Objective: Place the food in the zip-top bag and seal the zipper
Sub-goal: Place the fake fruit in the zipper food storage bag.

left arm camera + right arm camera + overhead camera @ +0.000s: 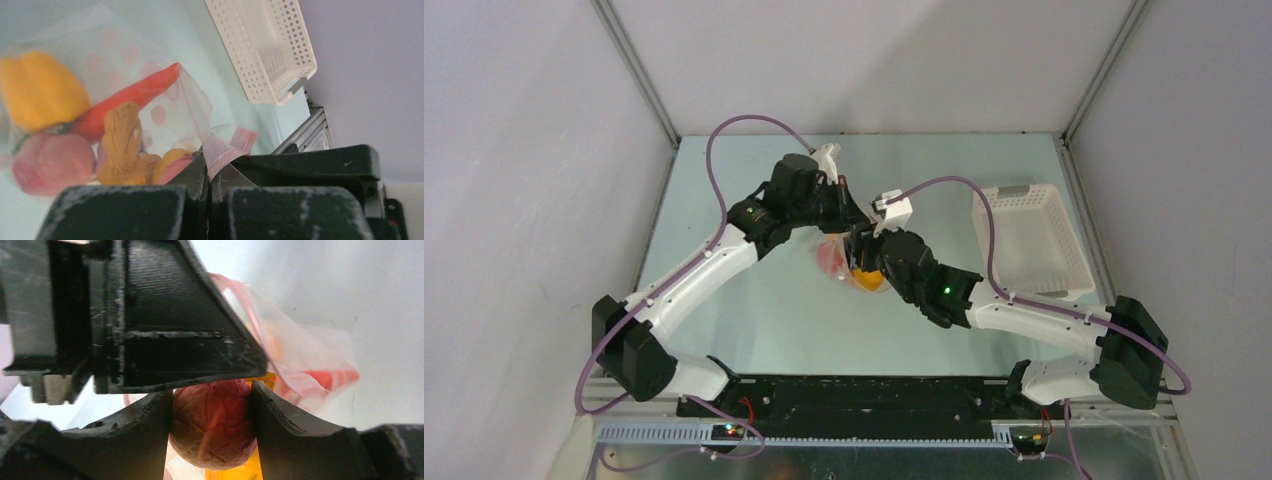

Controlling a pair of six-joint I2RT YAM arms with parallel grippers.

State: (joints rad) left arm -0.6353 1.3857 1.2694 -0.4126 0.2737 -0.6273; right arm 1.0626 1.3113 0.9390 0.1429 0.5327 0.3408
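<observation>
The left pincer (210,169) has its jaws pressed together on the zipper (227,147), pinching a fold of the pink strip right at the fingertips. The bag (115,55) spreads ahead of it and to its left, dotted film draped over the food (80,127). A yellow pepper (40,90) lies farthest left and a red chili (132,95) slants across the middle. A brown knobbly piece (125,142) sits just ahead of the fingertips, with a pink round piece (50,162) low on the left. The basket (265,45) lies beyond this pincer, well apart from the bag. The right pincer (211,392) is clamped partway on a red fruit (212,432), both fingers (285,430) touching its sides; whether bag film lies between them I cannot tell. The left pincer's black body sits just above it, the bag's pink edge trails ahead to the right, and an orange piece (232,472) shows beneath the fruit.
</observation>
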